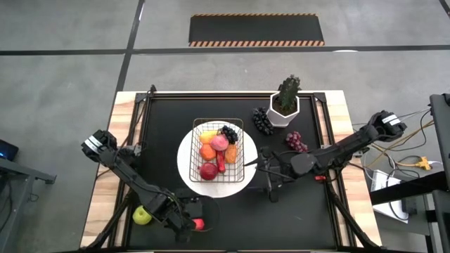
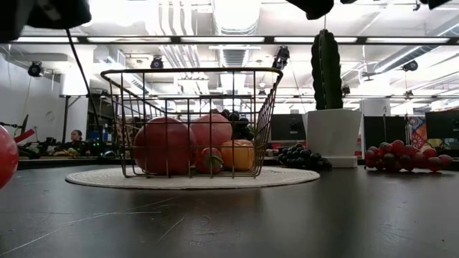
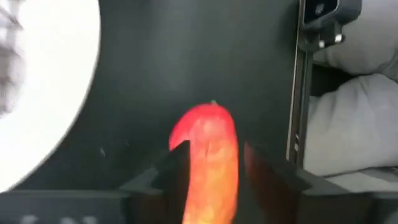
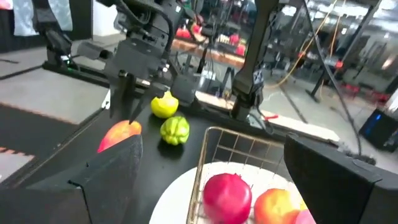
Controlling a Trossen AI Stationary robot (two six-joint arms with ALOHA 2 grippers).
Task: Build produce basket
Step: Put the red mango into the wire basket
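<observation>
We start with the tabletop (image 1: 162, 126): its dark mat is mostly bare along the near and left stretches, so there is room to travel there, while the far right corner is crowded by the potted plant (image 1: 286, 100) and two grape bunches. The white plate (image 1: 188, 172) sits at the centre with the basket (image 1: 240, 125) on it, and we judge the job well along: the basket already holds several pieces, among them a red apple, an orange, a peach, a dark grape bunch and a red chili. Still outside are the dark grapes (image 1: 262, 121) beside the pot, the red grapes (image 1: 296, 142) near the right arm, a lemon (image 1: 143, 215) on the wooden margin at the near left edge, and a green pepper (image 4: 175, 130) seen only from the right wrist.

The right claw (image 1: 261, 163) hovers just beside the plate's right rim with its fingers spread wide and empty; the wire wall is close, so any sweep inward risks catching it.

The left claw (image 1: 190, 225) is low at the near edge of the mat around a red-orange fruit (image 3: 208, 155), its fingers flanking the piece; we cannot tell whether they grip it or have let go. The tabletop edge is right beside it, leaving little margin there.
</observation>
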